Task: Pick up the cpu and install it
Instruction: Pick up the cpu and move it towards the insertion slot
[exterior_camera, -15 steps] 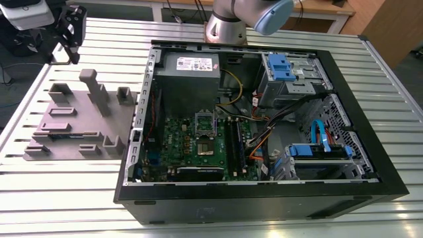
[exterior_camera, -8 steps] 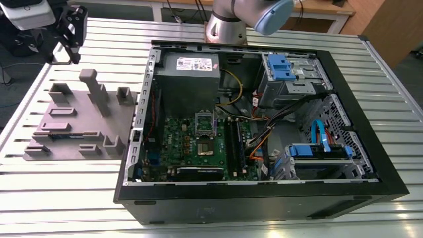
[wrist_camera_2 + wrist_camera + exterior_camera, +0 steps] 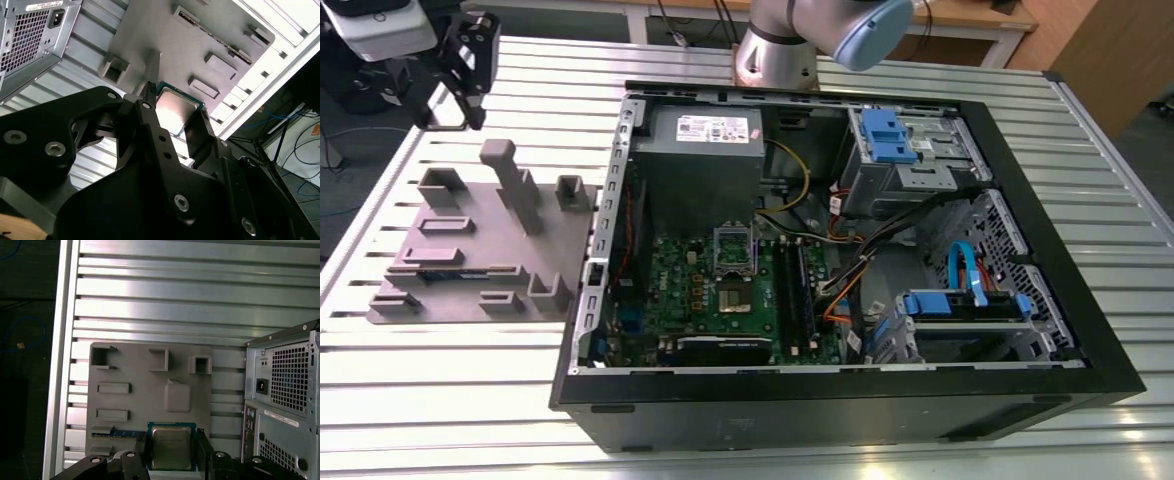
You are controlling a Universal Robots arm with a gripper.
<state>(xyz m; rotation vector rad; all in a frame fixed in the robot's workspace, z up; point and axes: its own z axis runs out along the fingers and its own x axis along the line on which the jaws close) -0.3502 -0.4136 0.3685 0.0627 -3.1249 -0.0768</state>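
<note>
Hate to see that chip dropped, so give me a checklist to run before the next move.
1. Grip on the chip: ok, the hand is shut on two opposite edges.
2. Lift off the grey fixture: ok, the hand hangs above it in the exterior view.
3. Access into the computer case: ok, it lies open with the board exposed.
4. State of the socket: ok, it is free.
5. Turn of the chip against the socket: cannot tell.
</note>
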